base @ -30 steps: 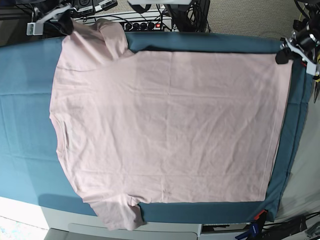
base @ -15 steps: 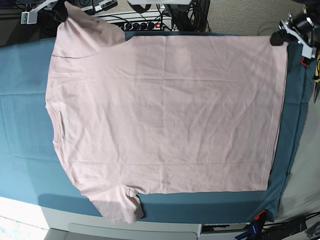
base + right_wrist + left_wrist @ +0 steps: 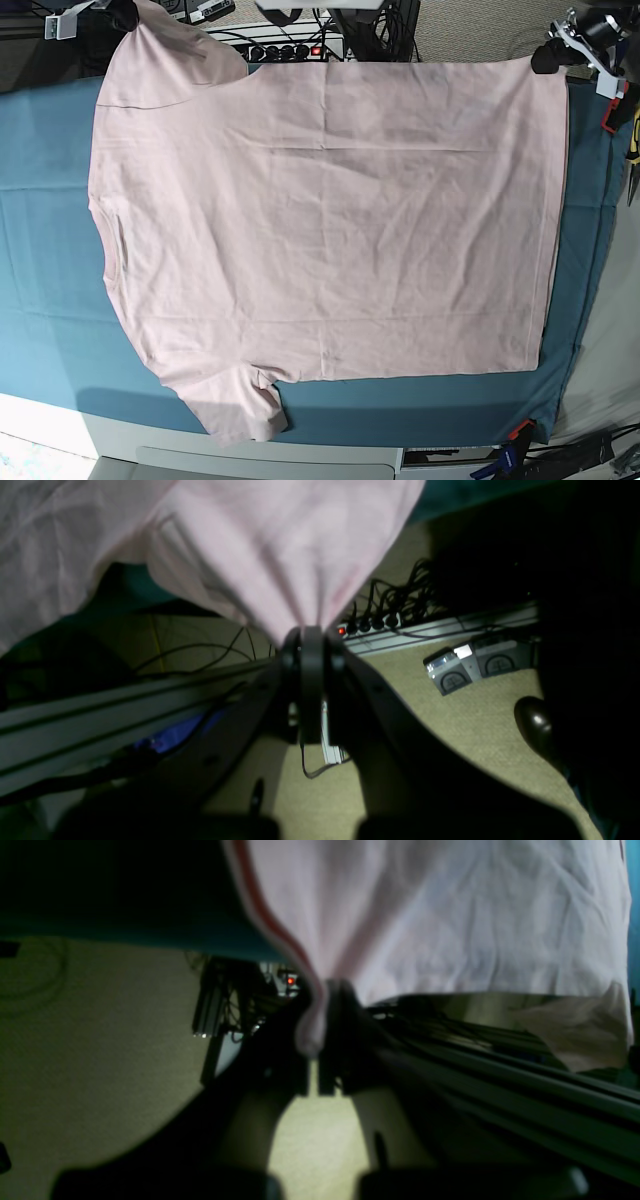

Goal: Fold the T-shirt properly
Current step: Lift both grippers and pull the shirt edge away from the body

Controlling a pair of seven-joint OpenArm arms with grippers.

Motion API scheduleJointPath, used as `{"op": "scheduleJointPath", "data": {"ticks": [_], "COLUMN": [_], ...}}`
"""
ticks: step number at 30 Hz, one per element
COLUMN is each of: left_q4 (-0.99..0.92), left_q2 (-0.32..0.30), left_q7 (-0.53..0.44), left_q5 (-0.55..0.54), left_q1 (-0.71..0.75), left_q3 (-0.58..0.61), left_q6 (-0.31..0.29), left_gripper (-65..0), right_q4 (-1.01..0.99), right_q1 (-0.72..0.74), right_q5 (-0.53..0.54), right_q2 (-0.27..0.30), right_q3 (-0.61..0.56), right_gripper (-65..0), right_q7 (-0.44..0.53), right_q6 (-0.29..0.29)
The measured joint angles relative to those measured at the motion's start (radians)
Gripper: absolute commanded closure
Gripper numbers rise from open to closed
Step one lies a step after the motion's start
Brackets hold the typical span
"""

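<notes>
The left claw (image 3: 548, 58) and right claw (image 3: 128, 14) each stay clenched on a far-edge corner of the T-shirt (image 3: 330, 240), now hauled further past the worktop (image 3: 45, 200) edge, stretching it flat for folding.

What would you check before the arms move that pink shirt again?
1. Left gripper pinching the shirt hem corner: ok.
2. Right gripper pinching the sleeve: ok.
3. Far edge pulled fairly straight between both grips: ok.
4. Near sleeve lying flat: not ok, it hangs past the teal cloth front edge.
5. Body free of big bunches: ok, only light wrinkles.
6. Lettering side facing down: cannot tell.
</notes>
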Motion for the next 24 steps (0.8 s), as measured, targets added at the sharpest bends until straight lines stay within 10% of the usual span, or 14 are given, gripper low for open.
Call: {"op": "scheduleJointPath", "data": {"ticks": [24], "left_q4": [0.003], "left_q2": [0.0], "left_q7": [0.041], "left_q5": [-0.074], "left_q1": [0.1], "left_q3": [-0.115], "left_q6": [-0.018], "left_gripper": [0.0], "right_q4": [0.003], "right_q1": [-0.091], "right_q5": [-0.001], "right_q2": [0.0], "right_q3": [0.003], "right_gripper": [0.0], "right_q7": [-0.019], "right_q6": [0.0]}}
